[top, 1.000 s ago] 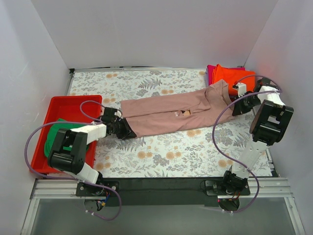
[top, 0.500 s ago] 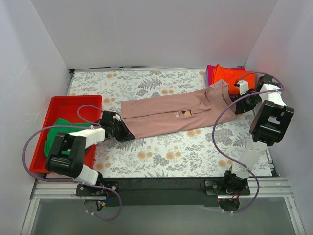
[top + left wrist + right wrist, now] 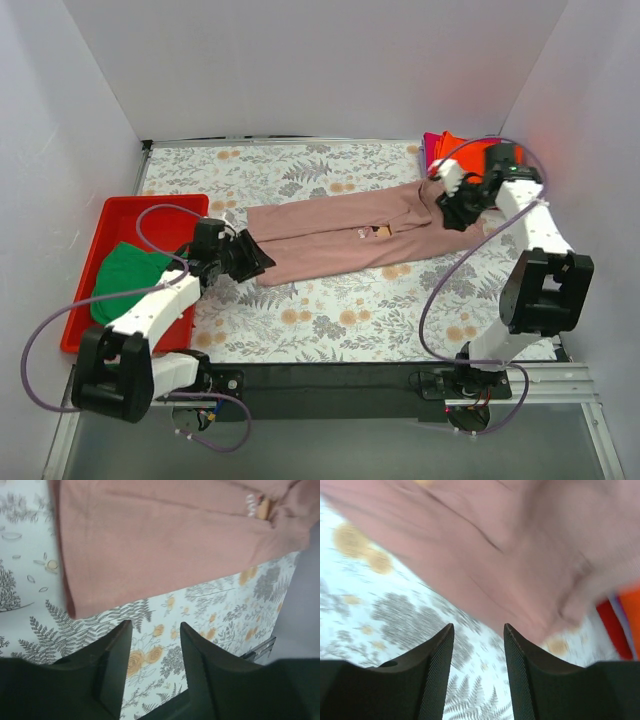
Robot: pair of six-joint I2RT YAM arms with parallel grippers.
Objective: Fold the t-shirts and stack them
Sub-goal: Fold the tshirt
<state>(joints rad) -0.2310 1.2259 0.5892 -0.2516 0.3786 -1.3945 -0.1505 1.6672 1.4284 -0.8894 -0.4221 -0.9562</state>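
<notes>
Dusty-pink tee [image 3: 340, 232]; green tee [image 3: 122, 272]; orange tee [image 3: 470, 152]; red tray [image 3: 150, 206]; floral tablecloth [image 3: 300, 165].

Dusty-pink t-shirt [image 3: 340, 232], folded lengthwise into a long band, lies flat across the floral surface [image 3: 340, 300] with its small chest print facing up. Green t-shirt [image 3: 130, 282] lies crumpled in the red tray [image 3: 115, 215] at left. Folded orange t-shirt [image 3: 472, 152] rests on the magenta t-shirt [image 3: 431, 146] in the far right corner.

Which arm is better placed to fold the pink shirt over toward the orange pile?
Likely left: the left fingers hover open at the pink shirt's end farthest from the orange pile; the right fingers are beside it.
</notes>
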